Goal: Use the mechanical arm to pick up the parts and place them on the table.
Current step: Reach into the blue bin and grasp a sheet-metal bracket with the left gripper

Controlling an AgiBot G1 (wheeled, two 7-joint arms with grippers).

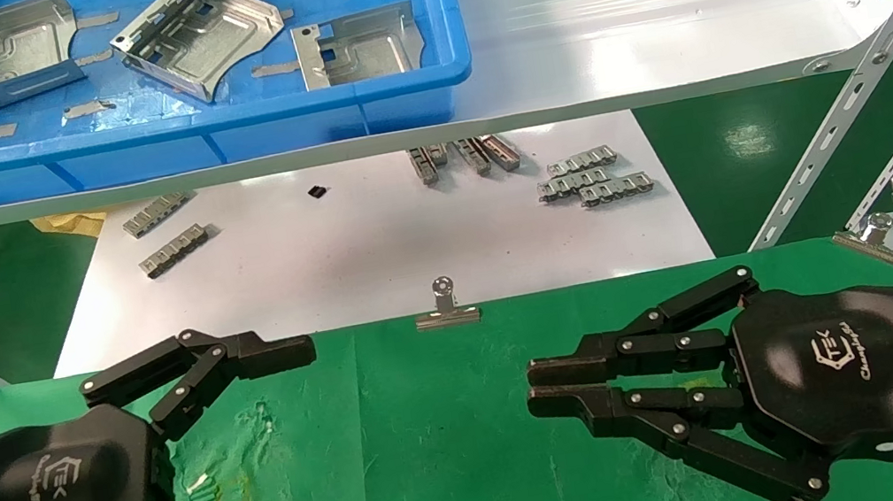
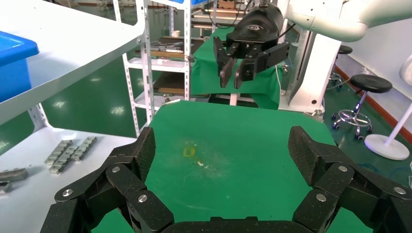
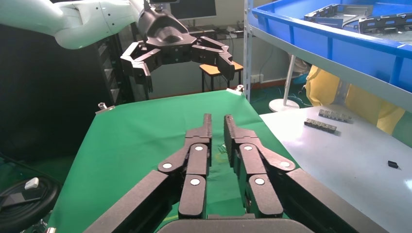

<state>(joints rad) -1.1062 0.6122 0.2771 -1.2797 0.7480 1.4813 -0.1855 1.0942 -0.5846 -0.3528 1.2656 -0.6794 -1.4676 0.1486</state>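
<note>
Over the table | left tool spread, empty | right tool nearly closed, empty

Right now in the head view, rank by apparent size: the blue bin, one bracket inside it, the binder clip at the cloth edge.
1. Blue bin, by far the largest, though cut off by the frame.
2. Middle bracket.
3. Binder clip, smallest, even though it sits nearer the camera.
</note>
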